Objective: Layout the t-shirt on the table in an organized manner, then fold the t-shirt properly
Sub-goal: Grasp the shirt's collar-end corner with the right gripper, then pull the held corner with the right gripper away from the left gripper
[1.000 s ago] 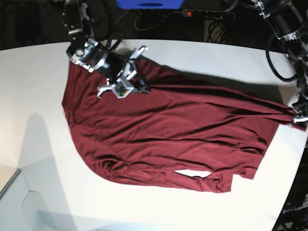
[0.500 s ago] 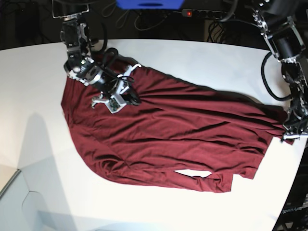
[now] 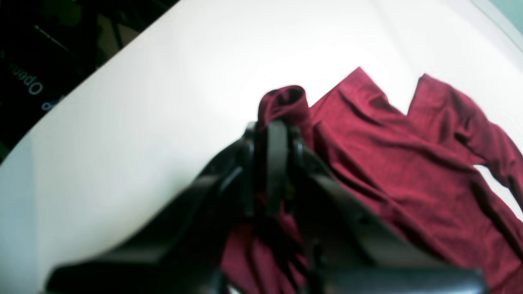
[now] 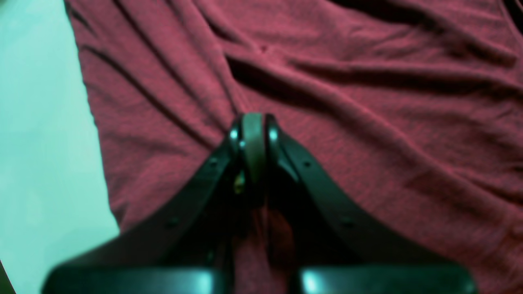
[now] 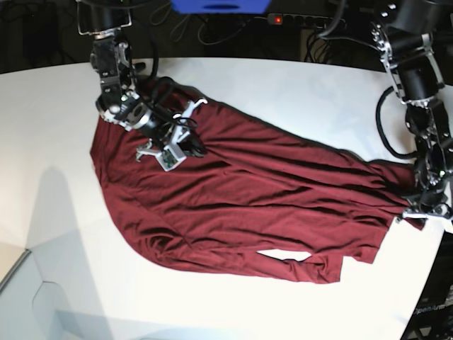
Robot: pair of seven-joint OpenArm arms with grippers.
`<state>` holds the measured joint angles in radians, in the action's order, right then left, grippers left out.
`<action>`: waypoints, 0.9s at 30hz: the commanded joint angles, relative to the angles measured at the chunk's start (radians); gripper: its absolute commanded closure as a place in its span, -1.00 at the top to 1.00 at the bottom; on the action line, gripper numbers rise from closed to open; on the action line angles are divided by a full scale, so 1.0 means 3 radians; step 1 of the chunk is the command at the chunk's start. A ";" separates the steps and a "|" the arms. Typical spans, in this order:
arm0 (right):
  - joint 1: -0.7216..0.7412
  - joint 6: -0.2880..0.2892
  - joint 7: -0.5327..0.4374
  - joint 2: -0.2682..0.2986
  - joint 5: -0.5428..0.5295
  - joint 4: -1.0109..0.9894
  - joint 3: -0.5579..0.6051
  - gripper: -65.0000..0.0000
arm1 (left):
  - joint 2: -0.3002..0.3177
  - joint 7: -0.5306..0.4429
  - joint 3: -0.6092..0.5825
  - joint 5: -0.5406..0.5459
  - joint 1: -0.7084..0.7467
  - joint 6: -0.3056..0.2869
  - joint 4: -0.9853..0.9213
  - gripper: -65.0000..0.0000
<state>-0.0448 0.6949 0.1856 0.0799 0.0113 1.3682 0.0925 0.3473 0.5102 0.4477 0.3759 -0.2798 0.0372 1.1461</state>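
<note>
The maroon t-shirt lies spread and wrinkled across the white table, a long sleeve folded along its near edge. My right gripper sits over the shirt's upper left part. In the right wrist view that gripper is shut on the t-shirt, and creases run to its tips. My left gripper is at the shirt's far right end by the table edge. The left wrist view shows this gripper shut on a bunched fold of the t-shirt, with a tuft sticking out past its tips.
A power strip, a blue object and cables lie behind the table's far edge. The table's curved edge runs close to my left gripper. Dark floor shows beyond it.
My left gripper has dragged the shirt's right end towards the near side of the table. My right gripper has shifted left and nearer with the cloth, and the shirt's upper edge followed.
</note>
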 commanded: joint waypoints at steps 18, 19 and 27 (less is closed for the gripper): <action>0.0034 0.0011 -0.0074 0.0069 -0.0061 -0.0001 -0.0009 -1.00 | 0.0088 -0.0123 0.0014 -0.0008 0.0066 -0.0004 -0.0376 -0.97; 0.0029 0.0011 -0.0074 0.0084 -0.0061 0.0004 -0.0009 -0.99 | 0.0088 -0.0123 0.0014 -0.0008 0.0045 0.0001 -0.0422 -0.89; -0.0160 0.0011 -0.0002 0.0145 -0.0076 0.0209 -0.0270 -0.04 | 0.0144 -0.0118 0.0004 -0.0008 -0.0016 0.0001 -0.0540 -0.09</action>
<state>-0.1036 0.6956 0.2123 0.1123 0.0116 1.4094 0.0216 0.3710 0.4973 0.4469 0.3698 -0.2642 0.0402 0.9691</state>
